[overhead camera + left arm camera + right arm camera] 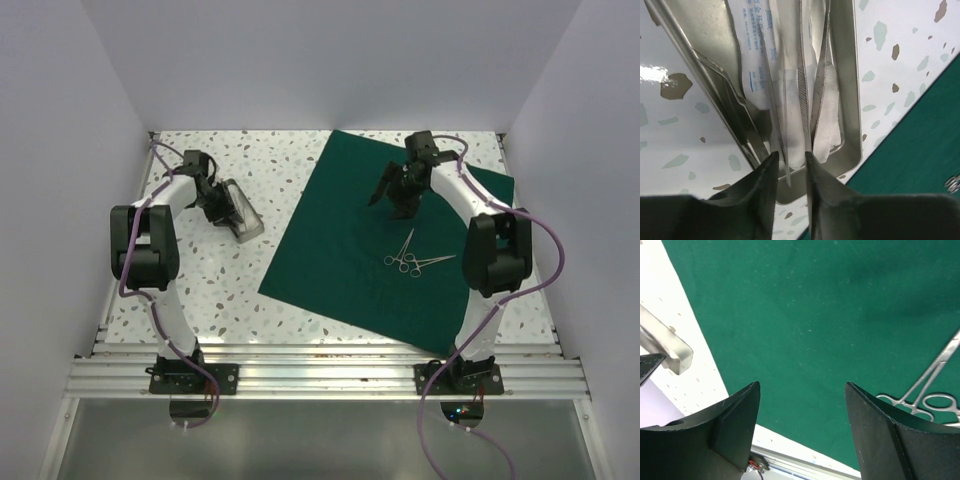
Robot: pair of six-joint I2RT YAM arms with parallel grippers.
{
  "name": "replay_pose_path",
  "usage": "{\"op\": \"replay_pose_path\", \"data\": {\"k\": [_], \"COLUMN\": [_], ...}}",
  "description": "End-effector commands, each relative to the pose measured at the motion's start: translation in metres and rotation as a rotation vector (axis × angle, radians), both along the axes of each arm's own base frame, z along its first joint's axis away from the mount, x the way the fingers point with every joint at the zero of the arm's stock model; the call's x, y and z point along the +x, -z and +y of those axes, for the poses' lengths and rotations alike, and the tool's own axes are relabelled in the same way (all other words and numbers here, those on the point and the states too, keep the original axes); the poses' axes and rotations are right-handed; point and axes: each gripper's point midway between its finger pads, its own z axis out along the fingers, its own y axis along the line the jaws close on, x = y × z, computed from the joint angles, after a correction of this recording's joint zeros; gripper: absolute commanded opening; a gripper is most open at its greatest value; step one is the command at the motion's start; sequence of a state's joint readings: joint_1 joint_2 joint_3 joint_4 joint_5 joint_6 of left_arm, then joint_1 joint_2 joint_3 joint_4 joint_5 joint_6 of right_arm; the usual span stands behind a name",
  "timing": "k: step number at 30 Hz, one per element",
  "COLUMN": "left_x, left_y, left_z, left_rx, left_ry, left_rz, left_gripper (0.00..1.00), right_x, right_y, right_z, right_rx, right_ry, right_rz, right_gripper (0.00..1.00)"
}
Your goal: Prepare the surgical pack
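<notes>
The surgical pack is a dark green drape (340, 230) lying flat and unfolded across the middle and right of the table. It also fills the right wrist view (815, 315) and shows at the right edge of the left wrist view (925, 150). My right gripper (397, 200) (802, 390) hovers over the drape, open wide with nothing between its fingers. My left gripper (215, 205) (790, 160) is at the near end of a metal tray (852, 100), its jaws a narrow gap apart. Steel tweezers (812, 90) in the tray run down toward that gap.
Steel ring-handled forceps (408, 260) (935, 390) lie on the drape near my right arm. The tray (243, 215) sits on the speckled tabletop left of the drape and holds printed white packets (755, 50). White walls close in the table on three sides.
</notes>
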State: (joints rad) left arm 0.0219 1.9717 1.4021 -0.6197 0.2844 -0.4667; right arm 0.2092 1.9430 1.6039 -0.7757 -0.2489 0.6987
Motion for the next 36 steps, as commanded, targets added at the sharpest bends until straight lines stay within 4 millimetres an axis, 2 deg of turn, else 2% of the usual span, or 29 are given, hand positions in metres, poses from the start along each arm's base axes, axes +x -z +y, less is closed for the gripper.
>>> {"op": "replay_pose_path", "data": {"k": [1, 4, 6, 7, 9, 13, 15, 17, 21, 24, 30, 34, 35, 36], "left_x": [0.006, 0.006, 0.007, 0.005, 0.004, -0.004, -0.007, -0.013, -0.02, -0.022, -0.021, -0.02, -0.02, -0.02], "left_y": [-0.006, -0.012, -0.022, -0.023, -0.037, -0.058, -0.072, -0.084, -0.097, -0.1, -0.103, -0.105, -0.105, -0.106], "left_z": [0.005, 0.0, -0.003, -0.004, -0.011, -0.026, -0.03, -0.046, -0.073, -0.089, -0.106, -0.108, -0.109, -0.109], "left_rx": [0.0, -0.024, -0.039, -0.044, -0.072, -0.103, -0.114, -0.126, -0.171, -0.205, -0.225, -0.233, -0.235, -0.235], "left_ry": [-0.02, 0.006, 0.024, 0.03, 0.063, 0.126, 0.144, 0.189, 0.268, 0.31, 0.351, 0.357, 0.358, 0.359], "left_rz": [-0.03, -0.047, -0.084, -0.09, -0.131, -0.193, -0.231, -0.265, -0.301, -0.308, -0.312, -0.314, -0.313, -0.316], "left_gripper": [0.35, 0.47, 0.51, 0.55, 0.57, 0.6, 0.61, 0.61, 0.61, 0.61, 0.61, 0.61, 0.62, 0.62], "right_x": [-0.003, -0.01, -0.019, -0.022, -0.033, -0.048, -0.055, -0.058, -0.072, -0.082, -0.088, -0.089, -0.089, -0.09], "right_y": [-0.011, -0.009, -0.002, -0.004, 0.008, 0.021, 0.027, 0.032, 0.04, 0.043, 0.044, 0.052, 0.055, 0.057], "right_z": [-0.015, -0.032, -0.052, -0.059, -0.079, -0.103, -0.11, -0.113, -0.123, -0.129, -0.146, -0.149, -0.16, -0.162], "right_rx": [-0.045, -0.115, -0.175, -0.185, -0.22, -0.253, -0.268, -0.293, -0.326, -0.337, -0.374, -0.363, -0.355, -0.356], "right_ry": [0.017, 0.046, 0.086, 0.105, 0.153, 0.198, 0.193, 0.164, 0.192, 0.243, 0.315, 0.325, 0.354, 0.353], "right_rz": [-0.007, 0.019, 0.054, 0.049, 0.09, 0.131, 0.153, 0.15, 0.207, 0.222, 0.241, 0.248, 0.258, 0.26], "right_gripper": [0.72, 0.7, 0.68, 0.67, 0.65, 0.63, 0.64, 0.64, 0.64, 0.6, 0.52, 0.51, 0.51, 0.51]}}
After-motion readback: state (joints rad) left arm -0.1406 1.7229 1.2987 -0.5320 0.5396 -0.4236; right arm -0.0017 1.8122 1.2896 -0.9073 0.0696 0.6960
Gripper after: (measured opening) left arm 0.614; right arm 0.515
